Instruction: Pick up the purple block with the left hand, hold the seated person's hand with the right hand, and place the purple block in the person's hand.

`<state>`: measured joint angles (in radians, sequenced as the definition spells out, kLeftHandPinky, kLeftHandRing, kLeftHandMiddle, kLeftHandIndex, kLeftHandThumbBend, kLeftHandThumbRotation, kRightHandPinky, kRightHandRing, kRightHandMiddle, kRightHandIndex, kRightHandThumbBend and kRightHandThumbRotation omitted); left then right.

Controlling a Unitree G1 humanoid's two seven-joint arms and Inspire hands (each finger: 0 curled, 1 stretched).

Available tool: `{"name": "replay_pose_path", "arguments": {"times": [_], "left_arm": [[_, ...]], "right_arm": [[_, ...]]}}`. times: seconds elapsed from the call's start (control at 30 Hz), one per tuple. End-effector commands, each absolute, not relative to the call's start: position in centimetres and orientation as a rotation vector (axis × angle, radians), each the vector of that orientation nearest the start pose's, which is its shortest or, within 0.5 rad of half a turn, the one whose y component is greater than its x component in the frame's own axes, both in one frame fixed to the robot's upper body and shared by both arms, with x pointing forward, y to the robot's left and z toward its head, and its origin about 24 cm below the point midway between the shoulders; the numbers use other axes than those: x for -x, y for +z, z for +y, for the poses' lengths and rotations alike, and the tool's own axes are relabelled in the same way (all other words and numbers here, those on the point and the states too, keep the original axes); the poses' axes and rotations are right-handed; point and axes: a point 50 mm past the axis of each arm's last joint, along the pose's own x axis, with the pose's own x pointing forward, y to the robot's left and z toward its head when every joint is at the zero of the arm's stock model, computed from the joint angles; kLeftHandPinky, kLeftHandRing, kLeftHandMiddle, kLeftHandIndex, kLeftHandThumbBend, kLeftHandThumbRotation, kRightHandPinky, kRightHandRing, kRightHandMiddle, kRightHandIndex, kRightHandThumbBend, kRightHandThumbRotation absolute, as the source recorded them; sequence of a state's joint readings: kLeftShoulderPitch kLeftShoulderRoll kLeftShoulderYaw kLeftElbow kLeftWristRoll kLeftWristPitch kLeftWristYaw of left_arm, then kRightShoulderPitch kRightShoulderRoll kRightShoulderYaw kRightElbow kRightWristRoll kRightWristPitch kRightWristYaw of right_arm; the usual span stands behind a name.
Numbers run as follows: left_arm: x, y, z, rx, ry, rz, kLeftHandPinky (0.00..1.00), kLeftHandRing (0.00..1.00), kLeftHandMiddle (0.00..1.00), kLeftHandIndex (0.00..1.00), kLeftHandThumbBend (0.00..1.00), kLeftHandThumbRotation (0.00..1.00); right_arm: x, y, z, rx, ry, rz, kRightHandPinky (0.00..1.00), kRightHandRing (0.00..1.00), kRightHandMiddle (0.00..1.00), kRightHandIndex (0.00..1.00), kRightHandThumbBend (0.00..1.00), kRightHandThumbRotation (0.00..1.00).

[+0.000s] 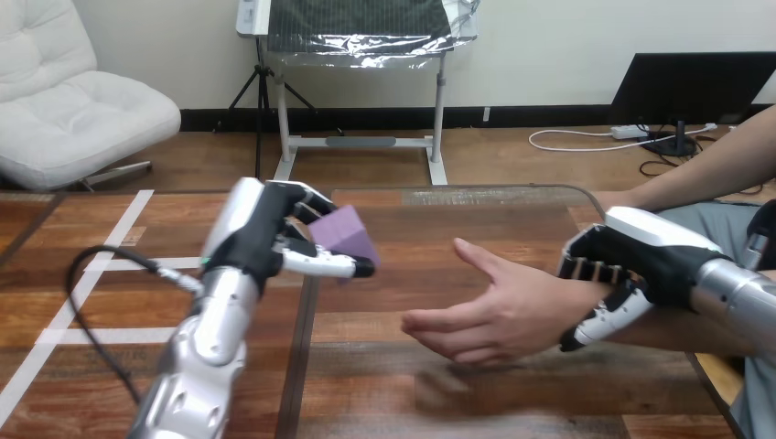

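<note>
The purple block (346, 234), matte and sharp-edged with flat angled faces, is pinched between the thumb and curled fingers of the left hand (264, 240), lifted above the wood-grain counter (512, 219) near its middle. Toward the counter's right edge, the right hand (631, 265) wraps fingers and thumb round the wrist of the person's hand (499, 311), which is open, on its side, thumb up.

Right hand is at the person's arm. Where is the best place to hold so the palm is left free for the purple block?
Hold at the wrist, coming from the view's right, as the right hand does now, curled round it. The person's hand is open, on its side, thumb up, toward the purple block in the left hand, so a wrist hold probably leaves the palm clear.
</note>
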<state>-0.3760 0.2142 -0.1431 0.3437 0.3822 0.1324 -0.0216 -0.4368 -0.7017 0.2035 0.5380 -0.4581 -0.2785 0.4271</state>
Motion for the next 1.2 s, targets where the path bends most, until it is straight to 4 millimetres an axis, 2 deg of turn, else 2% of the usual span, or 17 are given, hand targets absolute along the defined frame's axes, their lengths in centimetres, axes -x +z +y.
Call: {"name": "replay_pose_path", "arguments": {"times": [0.0,0.93,1.17], "left_arm": [[-34.2,8.2,13.2,-0.674,-0.151,-0.034,0.21,0.28,0.36,0.46,0.69,0.0],[-34.8,7.8,7.9,-0.651,-0.278,-0.048,0.16,0.23,0.32,0.45,0.69,0.0],[-34.7,7.8,6.8,-0.644,-0.305,-0.056,0.15,0.22,0.32,0.45,0.7,0.0]], "right_arm": [[-32.6,8.7,-22.9,1.161,0.556,0.088,0.36,0.42,0.49,0.51,0.81,0.17],[-32.7,10.1,-21.2,1.15,0.572,0.047,0.4,0.46,0.52,0.52,0.82,0.24],[-32.8,10.2,-20.9,1.15,0.574,0.034,0.38,0.44,0.5,0.52,0.82,0.24]]}}
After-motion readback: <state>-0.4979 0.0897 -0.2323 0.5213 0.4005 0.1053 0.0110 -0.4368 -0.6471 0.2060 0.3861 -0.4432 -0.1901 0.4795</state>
